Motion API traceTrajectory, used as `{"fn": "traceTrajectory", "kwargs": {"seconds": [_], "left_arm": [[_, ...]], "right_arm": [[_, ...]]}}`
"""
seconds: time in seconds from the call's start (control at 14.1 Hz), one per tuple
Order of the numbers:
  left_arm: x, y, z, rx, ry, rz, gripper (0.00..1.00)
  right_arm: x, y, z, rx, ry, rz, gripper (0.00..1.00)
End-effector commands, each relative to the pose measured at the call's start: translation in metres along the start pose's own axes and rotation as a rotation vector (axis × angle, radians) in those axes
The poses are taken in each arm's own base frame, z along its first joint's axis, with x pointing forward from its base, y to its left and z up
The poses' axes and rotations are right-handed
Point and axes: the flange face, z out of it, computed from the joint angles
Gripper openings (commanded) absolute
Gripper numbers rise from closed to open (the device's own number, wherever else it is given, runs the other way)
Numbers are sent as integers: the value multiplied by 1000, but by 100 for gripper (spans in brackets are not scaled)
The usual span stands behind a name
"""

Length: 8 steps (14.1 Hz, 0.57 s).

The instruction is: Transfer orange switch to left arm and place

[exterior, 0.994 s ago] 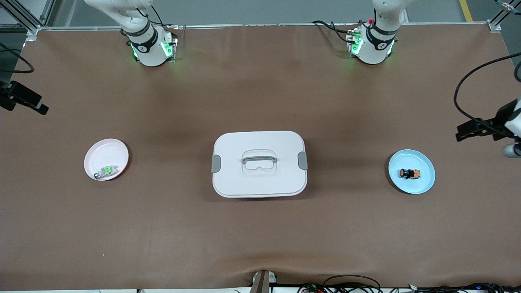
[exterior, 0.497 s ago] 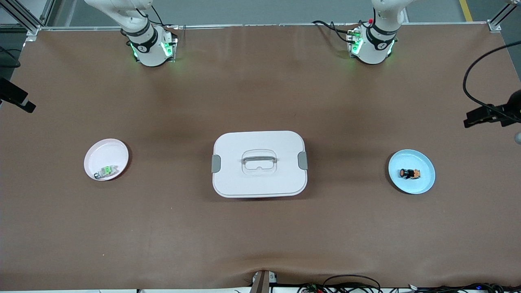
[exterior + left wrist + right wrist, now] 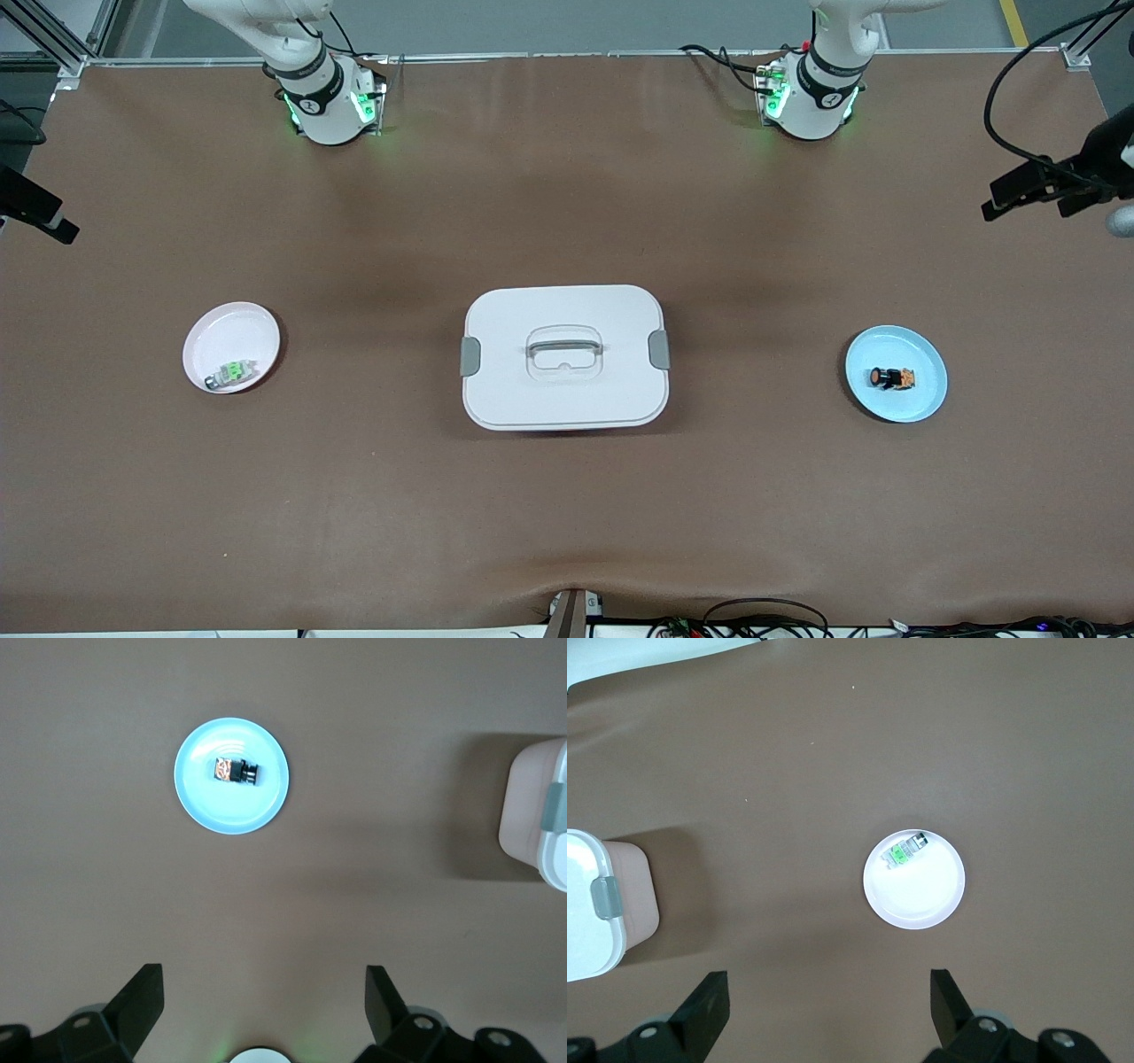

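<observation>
Even overhead light, soft shadows beside box (image 3: 564, 356), sharp.

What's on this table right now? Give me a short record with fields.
orange switch: lying on its side on the blue plate, toward the left arm's end of the table
green switch: on the pink plate, toward the right arm's end
box: lid on, mid-table between the plates
left gripper: open, holding nothing, high over the table
right gripper: open, holding nothing, high over the table
</observation>
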Motion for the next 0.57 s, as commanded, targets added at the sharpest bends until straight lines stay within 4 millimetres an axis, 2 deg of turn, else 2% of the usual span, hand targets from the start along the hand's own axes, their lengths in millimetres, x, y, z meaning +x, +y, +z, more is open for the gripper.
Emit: {"fn": "traceTrajectory", "kwargs": {"seconds": [0.0, 0.28, 0.5], "left_arm": [[-20, 10, -3, -13, 0, 20, 100], [-37, 35, -15, 26, -14, 110, 100], [-44, 42, -19, 68, -8, 188, 100]], "right_arm": [[0, 4, -3, -15, -2, -14, 100], [0, 4, -3, -15, -3, -11, 100], [0, 4, -3, -17, -3, -8, 100]]}}
